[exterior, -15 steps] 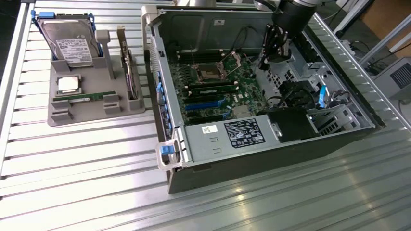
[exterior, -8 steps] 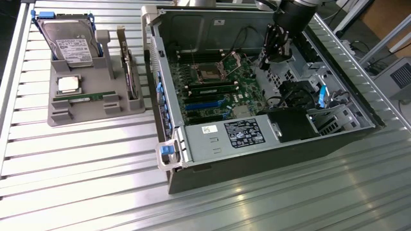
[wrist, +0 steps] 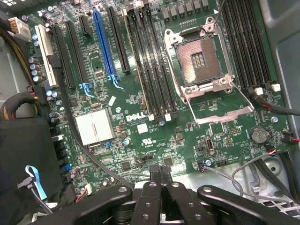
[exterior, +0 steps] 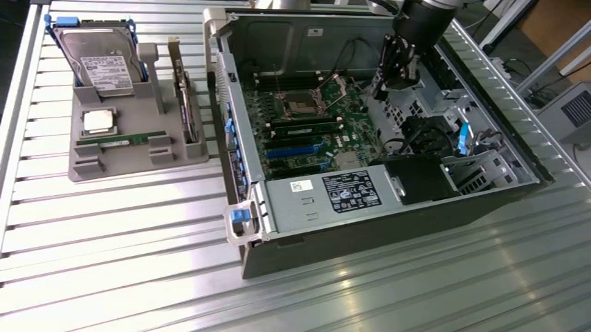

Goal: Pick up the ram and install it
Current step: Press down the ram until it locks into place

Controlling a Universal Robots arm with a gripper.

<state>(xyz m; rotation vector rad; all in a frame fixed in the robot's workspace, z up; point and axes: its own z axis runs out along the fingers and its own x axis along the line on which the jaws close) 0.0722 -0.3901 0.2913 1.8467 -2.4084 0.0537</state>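
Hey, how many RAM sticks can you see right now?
2. One ram lies in the grey holder; a second ram stands in a motherboard slot. Others may be hidden.

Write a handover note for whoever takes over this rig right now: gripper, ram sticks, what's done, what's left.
Gripper: shut, nothing between its fingers, hanging over the motherboard inside the open computer case.
Ram: one ram stick looks seated in a memory slot beside the empty processor socket. The second ram stick lies flat in the grey tray at the exterior view's left, beside the case.
Done: one stick appears installed.
Left: the tray stick is not picked up; whether the seated stick is latched cannot be told.
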